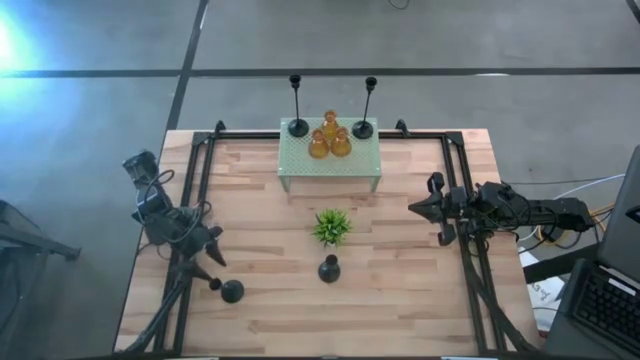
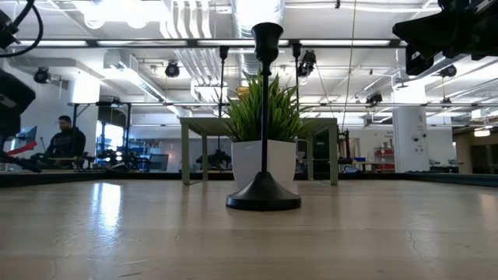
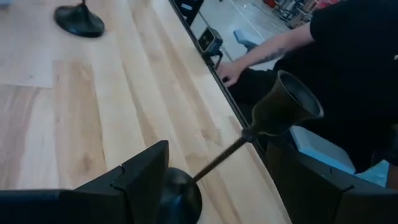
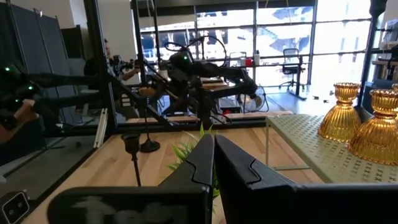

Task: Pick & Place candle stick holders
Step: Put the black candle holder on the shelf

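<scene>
on the pale green stand (image 1: 330,172) three amber glass holders (image 1: 329,139) cluster between two tall black holders (image 1: 298,105). two more black holders stand in front of the stand: one (image 1: 329,268) by the plant (image 1: 331,226), one (image 1: 231,291) just beside the left gripper (image 1: 207,263), jaws apart around it. the right gripper (image 1: 430,207), jaws closed and empty, hovers to the stand's right.
</scene>
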Tool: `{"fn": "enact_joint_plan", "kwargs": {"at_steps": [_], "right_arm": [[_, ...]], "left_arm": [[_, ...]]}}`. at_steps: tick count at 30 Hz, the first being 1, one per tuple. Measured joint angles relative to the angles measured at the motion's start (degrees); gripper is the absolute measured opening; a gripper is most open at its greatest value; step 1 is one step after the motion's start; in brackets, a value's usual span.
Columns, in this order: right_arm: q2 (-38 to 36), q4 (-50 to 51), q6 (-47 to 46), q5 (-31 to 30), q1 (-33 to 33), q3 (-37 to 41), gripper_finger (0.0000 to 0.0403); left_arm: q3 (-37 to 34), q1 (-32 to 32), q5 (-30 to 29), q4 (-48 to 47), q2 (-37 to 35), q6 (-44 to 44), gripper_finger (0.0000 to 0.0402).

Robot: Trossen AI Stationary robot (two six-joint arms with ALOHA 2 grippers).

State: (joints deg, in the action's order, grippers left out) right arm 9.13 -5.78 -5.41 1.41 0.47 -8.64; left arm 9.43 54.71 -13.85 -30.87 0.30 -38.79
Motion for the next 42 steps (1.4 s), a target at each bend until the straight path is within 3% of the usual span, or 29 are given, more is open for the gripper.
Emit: {"fn": "enact_joint_plan", "kwargs": {"at_steps": [10,18,29,35,42], "right_arm": [[0.0,0.0,-0.1,0.0,0.0,0.0,0.0008],[0.0,0.0,-0.1,0.0,0.0,0.0,0.0008],[0.0,0.0,-0.1,0.0,0.0,0.1,0.0008],[0.0,0.0,-0.1,0.0,0.0,0.1,0.0008],[0.0,0.0,0.0,0.0,0.0,0.1,0.0008]], "left_arm": [[-0.2,2.2,-0.7,0.7,2.1,-0.8,0.0275],[-0.9,2.2,-0.9,3.3,8.2,-5.2,0.0275],[-3.1,2.8,0.8,11.3,16.6,-6.5,0.0275],[-3.6,2.8,0.7,15.3,18.8,-2.5,0.0275],[-7.1,2.8,0.8,28.4,20.0,1.4,0.0275]]}}
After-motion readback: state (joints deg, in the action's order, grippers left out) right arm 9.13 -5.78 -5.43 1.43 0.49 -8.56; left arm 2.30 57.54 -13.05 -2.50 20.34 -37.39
